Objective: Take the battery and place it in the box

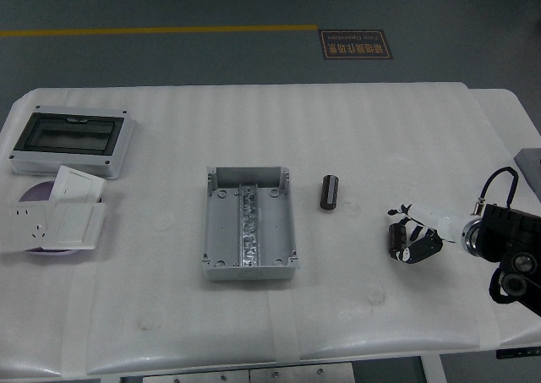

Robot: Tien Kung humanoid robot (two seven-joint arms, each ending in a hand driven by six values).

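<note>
A: From your head camera, where's the right hand?

B: It comes in from your right edge, low over the white table. Its fingers are curled round a dark battery that stands just at their tips. Whether that battery is lifted off the table or only touched, you can't quite tell; the hand is small and dark here.

A: And the other battery?

B: It lies free on the table, between the hand and the grey box, just beside the box's right wall.

A: The box?

B: Open, at the table's middle, with a metal rail running down its floor.

A: Anything at your left?

B: A dark-windowed cover at the far left, and white switch plates stacked just nearer you
</note>
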